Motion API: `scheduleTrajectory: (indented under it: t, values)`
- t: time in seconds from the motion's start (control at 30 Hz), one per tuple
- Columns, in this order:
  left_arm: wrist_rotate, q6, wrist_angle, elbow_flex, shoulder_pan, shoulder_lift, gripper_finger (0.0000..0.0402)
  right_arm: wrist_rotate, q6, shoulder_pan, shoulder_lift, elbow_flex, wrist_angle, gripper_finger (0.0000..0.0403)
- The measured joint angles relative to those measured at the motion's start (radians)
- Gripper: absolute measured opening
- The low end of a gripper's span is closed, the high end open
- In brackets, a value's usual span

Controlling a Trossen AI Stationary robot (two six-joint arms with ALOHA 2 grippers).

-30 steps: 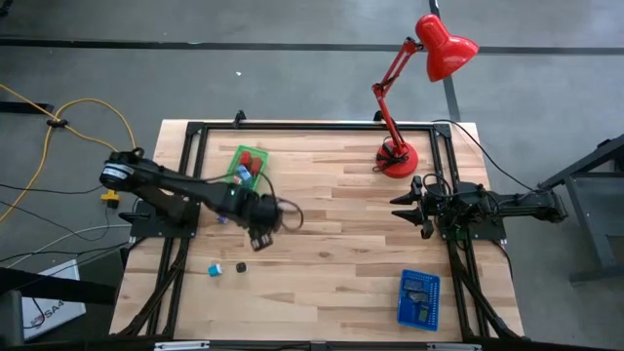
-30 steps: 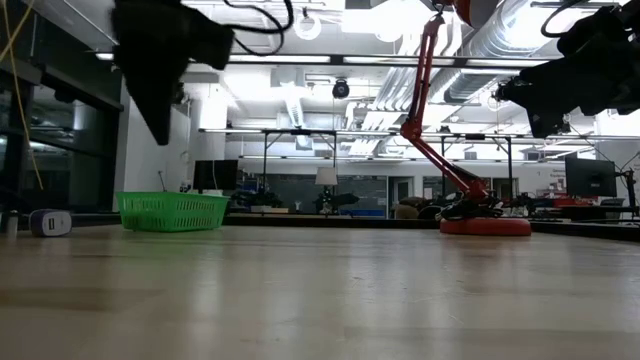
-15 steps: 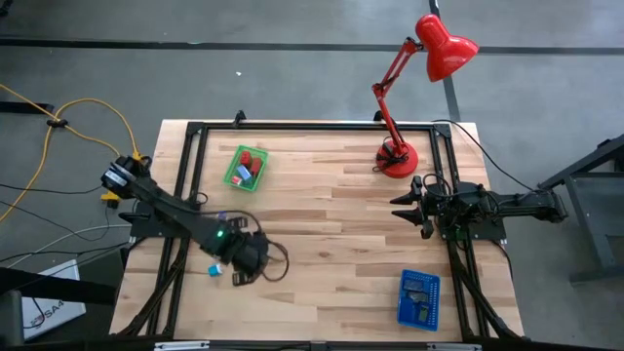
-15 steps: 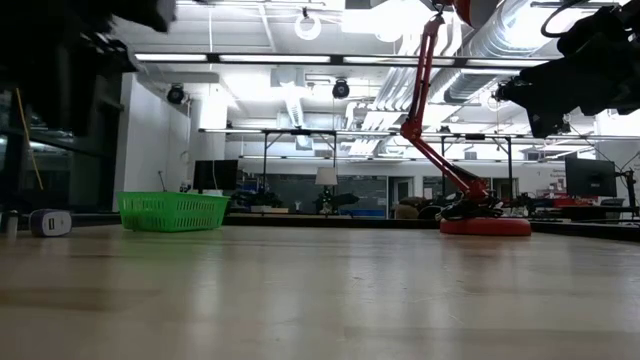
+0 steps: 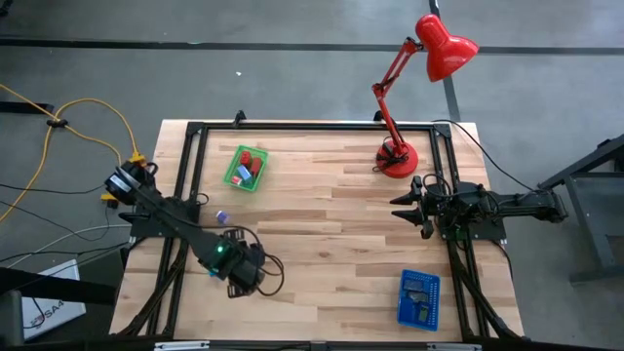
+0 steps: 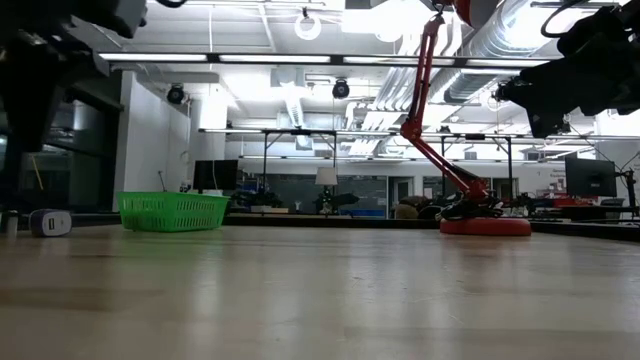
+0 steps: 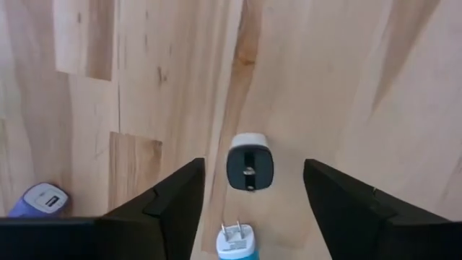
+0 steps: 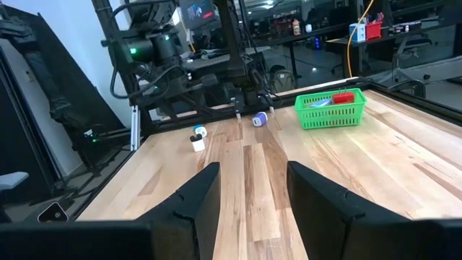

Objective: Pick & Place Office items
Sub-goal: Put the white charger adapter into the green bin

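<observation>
Wooden table, high view: my left gripper lower left, right gripper right of centre | left wrist view: fingers apart, black charger between, teal plug bottom, lilac charger lower left | right wrist view: fingers apart, empty.

Landmark: green tray, far-left part of the table, with red and blue pieces inside. Lilac piece lies on bare wood nearer the front edge than the tray. Left gripper is farther forward again (fingers hidden under the wrist). Red lamp stands right of the tray. Right gripper waits beyond it; blue perforated tray front right.
</observation>
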Motion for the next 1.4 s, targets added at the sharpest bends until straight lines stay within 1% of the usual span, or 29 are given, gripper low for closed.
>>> scheduleTrajectory:
  t: [0.23, 0.6, 0.93, 1.2, 1.4]
  values:
    - [-0.001, 0.0, 0.007, 0.0, -0.043, 0.042, 0.0233, 0.0, 0.0, 0.0, 0.0, 0.0, 0.0, 0.0146]
    - [-0.016, 0.011, 0.011, -0.003, -0.038, 0.078, 0.0233, 0.0, 0.0, 0.0, 0.0, 0.0, -0.001, 0.0146]
    - [-0.004, 0.003, 0.037, -0.054, -0.038, 0.077, 0.0233, 0.0, 0.0, 0.0, 0.0, 0.0, -0.001, 0.0146]
    - [0.041, 0.0, 0.15, -0.133, -0.038, 0.077, 0.0233, 0.0, 0.0, 0.0, 0.0, 0.0, -0.001, 0.0146]
    - [0.025, 0.0, 0.168, -0.145, -0.038, 0.077, 0.0233, 0.001, 0.0, 0.0, 0.0, 0.0, -0.002, 0.0146]
